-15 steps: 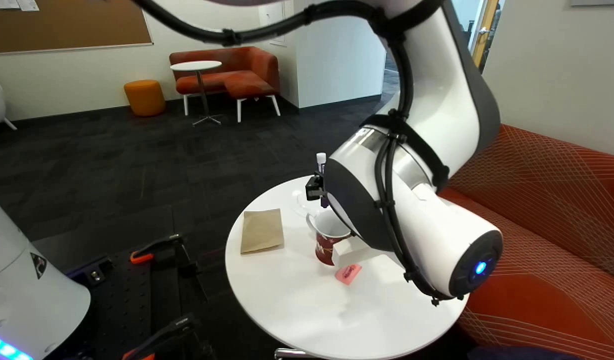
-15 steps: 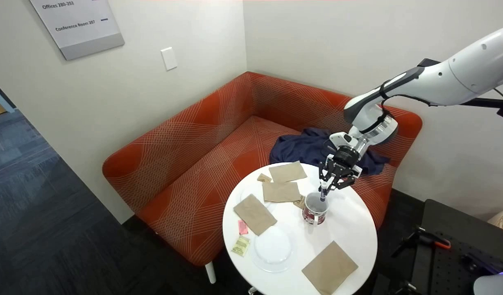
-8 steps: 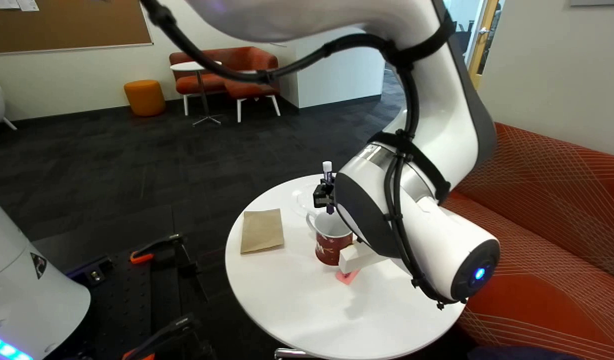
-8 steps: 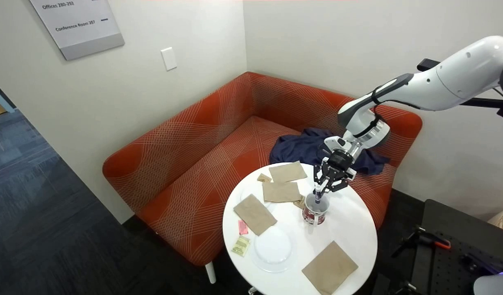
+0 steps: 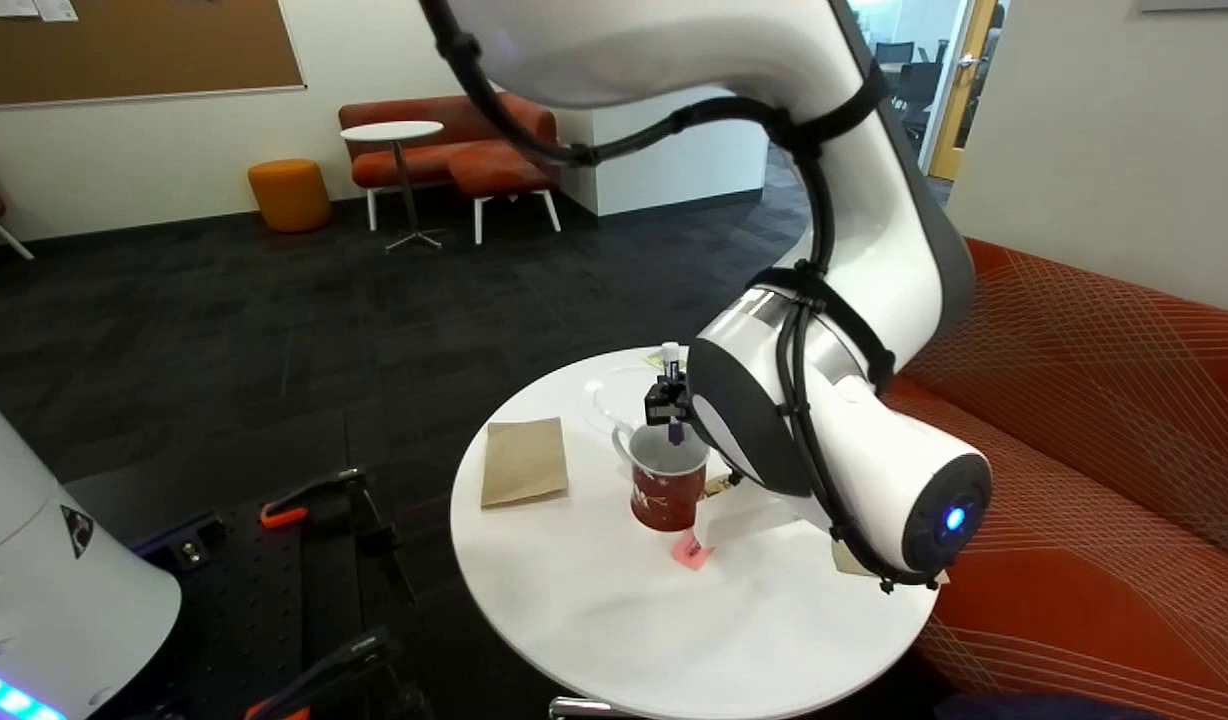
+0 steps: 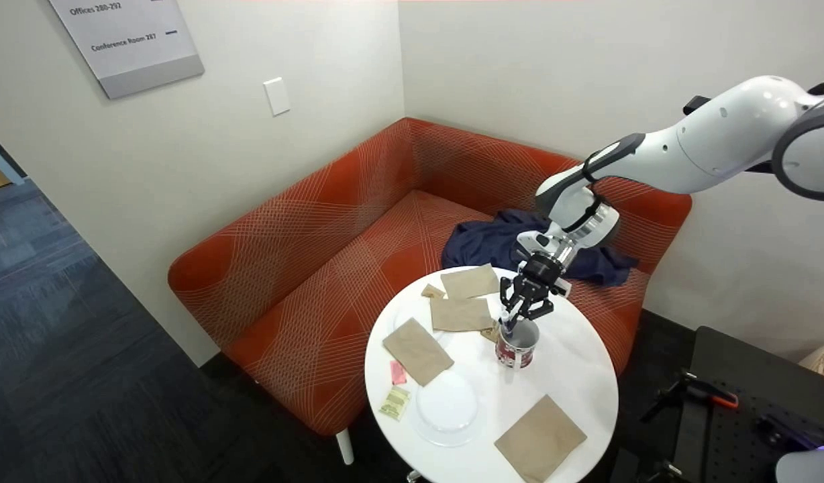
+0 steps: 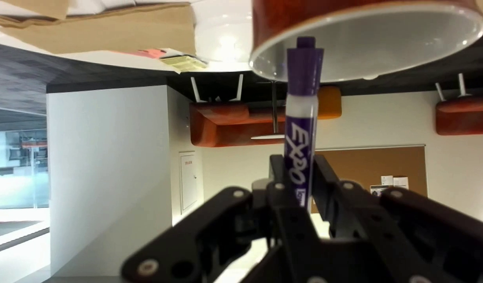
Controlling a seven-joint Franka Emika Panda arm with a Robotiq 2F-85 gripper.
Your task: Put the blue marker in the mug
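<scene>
The marker point(image 7: 302, 133) was smooth plastic with a low sheen; the mug point(image 5: 664, 503) appeared to be glazed ceramic, glossy on its inner wall; the gripper point(image 7: 300, 175) had matt black surfaces with metal screw heads point(image 7: 148, 267); the arm point(image 5: 884, 240) carried a smooth, glossy shell and a polished metal band point(image 5: 759, 306); the tabletop point(image 5: 614, 610) was smooth and semi-gloss; the flat sheets point(image 6: 543, 436) were matt brown paper; the plate point(image 6: 447, 401) looked like clear, glossy plastic; the sofa point(image 6: 358, 282) was upholstered in woven-looking cloth.
</scene>
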